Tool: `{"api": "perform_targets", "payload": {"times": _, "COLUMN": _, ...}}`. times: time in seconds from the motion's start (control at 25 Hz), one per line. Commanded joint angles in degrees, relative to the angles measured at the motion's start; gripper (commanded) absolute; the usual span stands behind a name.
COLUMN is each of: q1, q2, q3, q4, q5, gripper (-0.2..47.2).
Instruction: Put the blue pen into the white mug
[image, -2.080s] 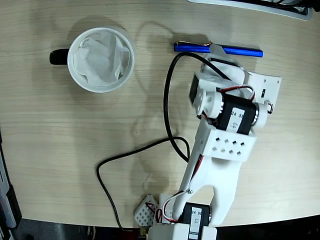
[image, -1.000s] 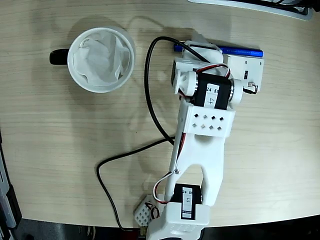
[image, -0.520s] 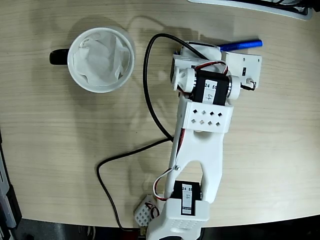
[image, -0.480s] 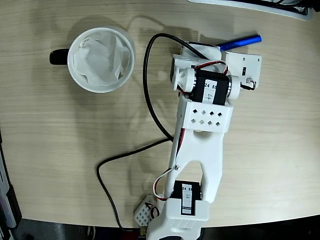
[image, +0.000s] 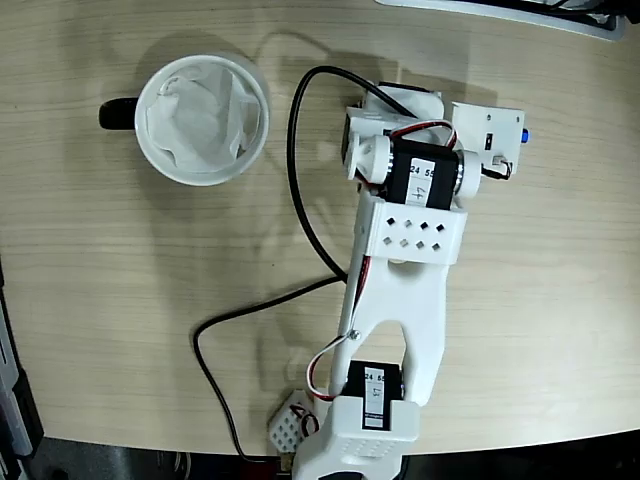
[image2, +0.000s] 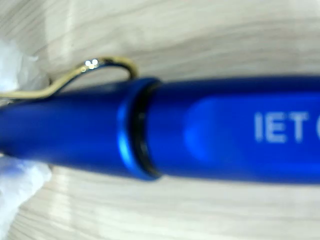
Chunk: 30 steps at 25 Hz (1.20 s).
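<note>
The blue pen (image2: 200, 135) fills the wrist view, lying across it close to the camera, its wire clip (image2: 75, 75) at the upper left. My gripper (image2: 10, 125) is shut on the pen, with blurred white fingers (image2: 15, 190) at the left edge. From the fixed view only the pen's blue tip (image: 526, 134) peeks out from under the wrist camera housing, and the gripper (image: 400, 100) is mostly hidden under the arm. The white mug (image: 258, 150), with a black handle (image: 118, 113) and crumpled paper inside, stands at the upper left, well apart from the gripper.
A black cable (image: 293, 180) loops over the wooden table between the mug and the arm. A small white connector block (image: 290, 425) lies near the front edge beside the arm's base. A dark-edged object (image: 500, 8) runs along the far left edge.
The pen lay flat beyond the gripper, then tilted up at its right end. Now it has swung under the wrist so only its tip shows. The arm shifted slightly.
</note>
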Motion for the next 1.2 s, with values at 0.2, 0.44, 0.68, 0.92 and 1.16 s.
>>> {"api": "perform_targets", "payload": {"times": 0.2, "q1": 0.00, "q2": 13.80, "q3": 6.59, "q4": -0.97, "q5": -0.44, "gripper": 0.1}}
{"api": "perform_targets", "payload": {"times": 0.44, "q1": -0.18, "q2": 18.37, "q3": 10.28, "q4": -1.05, "q5": -0.26, "gripper": 0.1}}
{"api": "perform_targets", "payload": {"times": 0.68, "q1": -1.76, "q2": 27.77, "q3": 22.94, "q4": -5.98, "q5": -0.26, "gripper": 0.1}}
{"api": "perform_targets", "payload": {"times": 0.92, "q1": -4.66, "q2": 38.06, "q3": 35.51, "q4": -10.20, "q5": -0.26, "gripper": 0.1}}
{"api": "perform_targets", "payload": {"times": 1.16, "q1": -9.40, "q2": 48.25, "q3": 45.88, "q4": -12.13, "q5": 4.75, "gripper": 0.1}}
